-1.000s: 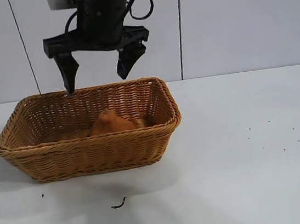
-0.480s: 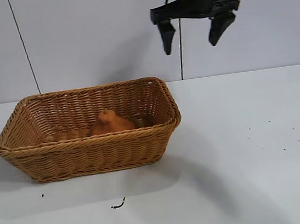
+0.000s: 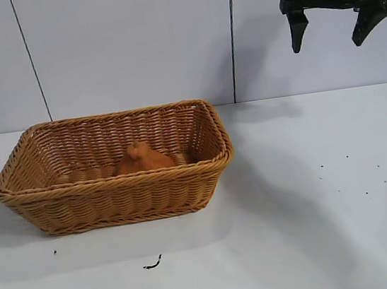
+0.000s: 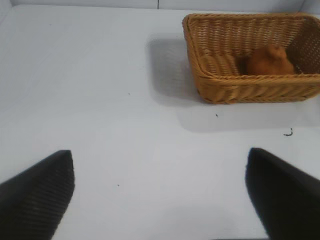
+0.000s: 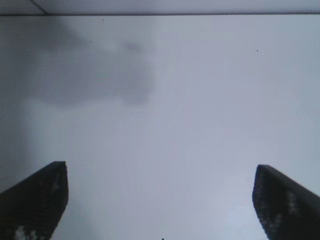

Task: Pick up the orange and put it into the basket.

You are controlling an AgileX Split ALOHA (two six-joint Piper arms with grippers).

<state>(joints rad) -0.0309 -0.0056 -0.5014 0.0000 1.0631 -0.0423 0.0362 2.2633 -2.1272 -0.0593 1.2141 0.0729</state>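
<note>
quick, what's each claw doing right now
left claw: open, holding nothing
right claw: open, holding nothing, high above the table

A large tan woven wicker basket (image 3: pixel 115 170) with sloping sides stands on the left half of the white surface (image 3: pixel 319 228), its open top unobstructed. A matte orange-brown fruit (image 3: pixel 142 158) lies inside. The surface's right half is bare apart from small dark specks. A grey panelled wall (image 3: pixel 130 46) closes the far edge.
</note>
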